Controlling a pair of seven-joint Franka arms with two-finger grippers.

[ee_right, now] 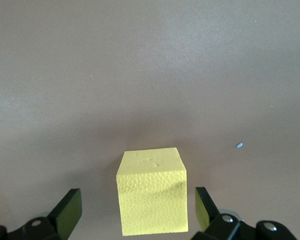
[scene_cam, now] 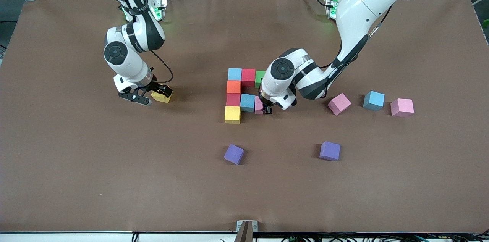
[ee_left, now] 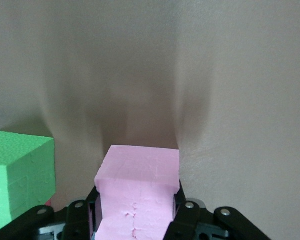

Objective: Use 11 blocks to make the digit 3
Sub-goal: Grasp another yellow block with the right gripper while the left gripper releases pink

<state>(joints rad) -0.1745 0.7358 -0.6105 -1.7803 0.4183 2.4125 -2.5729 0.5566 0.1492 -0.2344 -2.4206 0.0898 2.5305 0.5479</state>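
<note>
The partial digit 3 stands mid-table: light blue [scene_cam: 235,74], red [scene_cam: 248,77] and green [scene_cam: 260,78] blocks in a row, with orange [scene_cam: 233,86], red [scene_cam: 233,99] and yellow [scene_cam: 232,114] down one side and light blue [scene_cam: 247,102] in the middle row. My left gripper [scene_cam: 267,110] [ee_left: 136,220] is shut on a pink block [scene_cam: 258,105] [ee_left: 137,190], low beside that light blue one; the green block [ee_left: 20,180] shows close by. My right gripper [scene_cam: 152,95] [ee_right: 137,202] is open astride a lone yellow block [scene_cam: 161,97] [ee_right: 152,192] at the right arm's end, its fingers [ee_right: 70,210] apart from it.
Loose blocks lie toward the left arm's end: pink [scene_cam: 339,103], light blue [scene_cam: 373,100] and pink [scene_cam: 402,107]. Two purple blocks [scene_cam: 233,154] [scene_cam: 329,150] lie nearer the front camera than the figure. The brown table [scene_cam: 114,181] is bare elsewhere.
</note>
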